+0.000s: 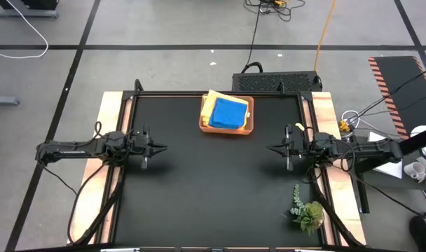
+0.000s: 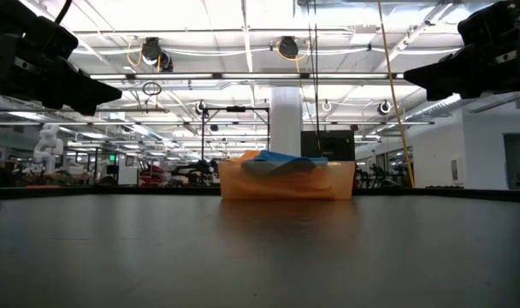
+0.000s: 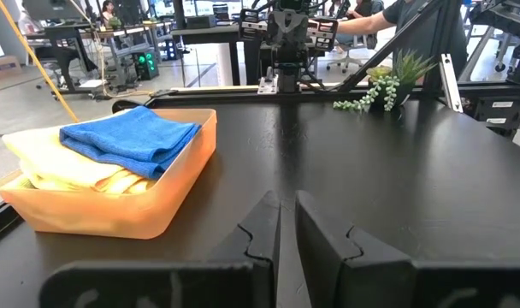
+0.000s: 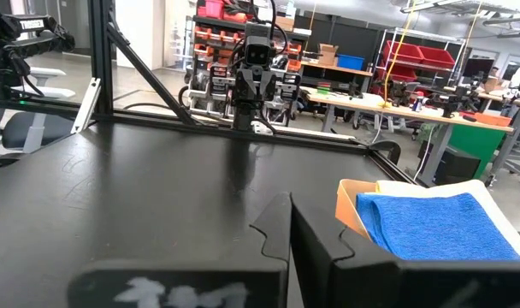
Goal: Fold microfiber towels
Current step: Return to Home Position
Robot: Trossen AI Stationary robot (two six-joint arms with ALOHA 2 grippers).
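NEAR TO FAR: A small green plant sprig [image 1: 305, 210] lies at the near right corner of the black table [image 1: 213, 196]. At mid-table the two arms face each other from opposite sides, well apart. The left gripper [image 1: 161, 148] points inward from the left edge and the right gripper [image 1: 272, 148] from the right. The low view shows both held clear above the surface. Each pincer is narrow, drawn together to a bare slit, and neither holds anything. Beyond them, close to the table's far edge and roughly midway between the arms, stands an orange tray [image 1: 249, 120]. Inside it a folded blue microfiber towel [image 1: 227, 112] lies on top of a yellow towel [image 1: 209, 102], whose edge shows on the side toward the left arm. Whether more towels lie underneath cannot be told. Behind the table stretches a bright workshop with benches and shelving
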